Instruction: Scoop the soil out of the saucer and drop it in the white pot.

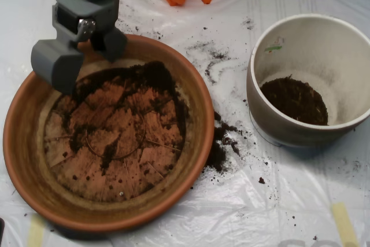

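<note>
Overhead view: grey clamshell end effector spread open, holding nothing visible, hovering over upper-left rim of terracotta saucer. Soil smeared thinly across saucer's grooved bottom, thickest along the top edge. More soil inside white pot at right. Spilled crumbs on plastic-covered table between them.

Bright even overhead light; glare on plastic sheet; soft focus throughout.
</note>
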`<move>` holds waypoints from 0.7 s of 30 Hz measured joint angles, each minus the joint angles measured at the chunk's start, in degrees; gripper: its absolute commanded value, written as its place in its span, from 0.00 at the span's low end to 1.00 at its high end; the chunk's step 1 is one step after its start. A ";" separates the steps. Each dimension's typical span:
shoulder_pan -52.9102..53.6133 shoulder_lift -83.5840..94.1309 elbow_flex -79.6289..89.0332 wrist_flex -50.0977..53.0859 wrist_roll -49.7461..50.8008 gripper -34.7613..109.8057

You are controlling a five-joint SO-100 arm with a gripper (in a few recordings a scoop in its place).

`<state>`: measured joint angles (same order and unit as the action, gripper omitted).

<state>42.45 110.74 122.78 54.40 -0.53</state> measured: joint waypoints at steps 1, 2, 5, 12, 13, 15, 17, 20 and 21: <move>0.53 -0.35 1.05 -1.23 -0.09 0.45; 1.14 -1.05 1.76 -2.11 -0.35 0.45; 2.64 -2.90 2.72 -4.57 0.62 0.44; 4.13 -7.47 2.55 -9.67 1.23 0.41; 4.13 -8.44 2.29 -10.02 1.23 0.41; 4.13 -11.25 0.70 -10.28 1.05 0.42; 4.13 -14.15 -1.05 -9.93 0.97 0.42; 4.13 -17.14 -3.69 -8.88 -0.09 0.41; 4.04 -17.93 -4.39 -8.44 -0.44 0.41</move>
<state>46.49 92.81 118.39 45.97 -0.97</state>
